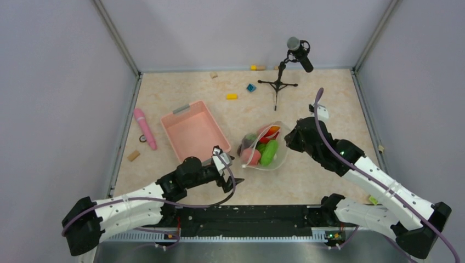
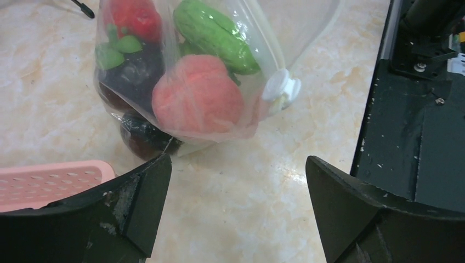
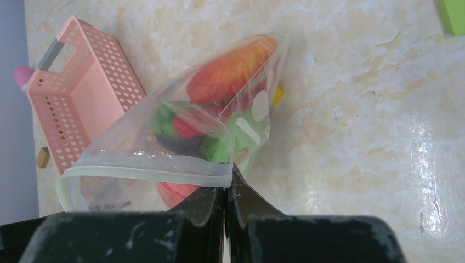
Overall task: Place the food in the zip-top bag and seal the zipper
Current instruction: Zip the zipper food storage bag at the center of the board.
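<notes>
The zip-top bag (image 1: 264,147) lies mid-table, full of food: a pink piece (image 2: 197,96), a green cucumber (image 2: 214,35), a red chili (image 2: 134,16) and dark round fruits (image 2: 142,137). My left gripper (image 1: 233,169) stands wide open just left of the bag, with bare table between its fingers (image 2: 237,164). My right gripper (image 1: 289,137) is at the bag's right edge. In the right wrist view it (image 3: 226,181) is shut on the end of the whitish zipper (image 3: 148,175), which runs off to the left. An orange fruit (image 3: 230,71) shows through the plastic.
The pink basket (image 1: 192,131) sits left of the bag, close to my left gripper. A pink stick (image 1: 145,129) lies further left. A microphone on a tripod (image 1: 279,82) stands behind the bag. Yellow (image 1: 231,96) and blue (image 1: 251,87) blocks lie at the back.
</notes>
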`<state>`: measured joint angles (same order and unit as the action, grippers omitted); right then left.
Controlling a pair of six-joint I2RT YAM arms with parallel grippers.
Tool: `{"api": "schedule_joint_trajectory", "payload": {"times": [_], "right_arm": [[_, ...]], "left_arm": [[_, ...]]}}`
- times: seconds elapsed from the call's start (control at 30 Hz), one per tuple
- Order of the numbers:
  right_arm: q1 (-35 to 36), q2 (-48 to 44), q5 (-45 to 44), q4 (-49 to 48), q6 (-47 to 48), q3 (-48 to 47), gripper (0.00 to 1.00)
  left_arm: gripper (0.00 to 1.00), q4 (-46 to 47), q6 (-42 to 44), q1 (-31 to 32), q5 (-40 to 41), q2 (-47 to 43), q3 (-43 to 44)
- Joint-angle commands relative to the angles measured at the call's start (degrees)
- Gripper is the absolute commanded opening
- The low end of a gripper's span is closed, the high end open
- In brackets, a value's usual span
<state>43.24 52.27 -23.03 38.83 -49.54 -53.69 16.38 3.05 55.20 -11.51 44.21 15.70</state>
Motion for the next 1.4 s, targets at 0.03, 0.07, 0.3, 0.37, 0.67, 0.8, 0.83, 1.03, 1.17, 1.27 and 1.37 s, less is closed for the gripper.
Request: {"api": "schedule_joint_trajectory", "payload": {"times": [0.03,0.07,0.3,0.37,0.67,0.8,0.83,1.03,1.17,1.27,1.37], "right_arm": [[-0.61,0.02,0.68,-0.21,0.53,-1.89,0.0],[-0.62,-0.1,0.82,-0.23,0.54,-1.73,0.0],[-0.7,-1.18,0.79,-0.32,0.78,-0.62,0.0],[-0.85,-1.48,0.95,-0.56,0.48,-0.04,0.0],[-1.28,-2.8,3.75,-2.77,1.11,1.08,0.0],[-1.23,-2.82,4.11,-2.89,1.09,1.37,0.0],[-1.21,-2.79,4.23,-2.88,1.06,1.46,0.0],[-1.23,-2.0,4.4,-3.03,1.2,1.88,0.0],[-1.31,-1.91,4.35,-3.21,1.28,2.01,0.0],[-1.41,-1.91,4.18,-3.35,1.5,1.85,0.0],[-1.69,-1.89,4.19,-3.32,1.9,1.79,0.0]], "left_arm": [[0.93,15.4,1.33,0.08,2.34,5.32,-0.03],[0.92,16.41,1.59,0.07,2.3,5.94,-0.29],[0.83,22.88,1.35,-0.01,1.81,7.1,-2.56],[0.81,24.79,1.82,0.05,1.19,7.36,-3.12],[0.53,30.69,4.84,0.0,0.73,12.04,-4.64],[0.5,33.81,4.53,0.0,-0.58,12.68,-5.66],[0.5,34.07,4.53,0.0,-0.87,12.74,-5.68],[0.44,37.05,4.72,0.0,-1.94,12.96,-6.33],[0.31,37.36,5.62,0.0,-2.9,13.12,-6.31],[0.14,34.4,6.65,0.0,-2.95,12.84,-5.39],[0.0,31.51,7.38,-0.05,-3.78,11.49,-4.79]]}}
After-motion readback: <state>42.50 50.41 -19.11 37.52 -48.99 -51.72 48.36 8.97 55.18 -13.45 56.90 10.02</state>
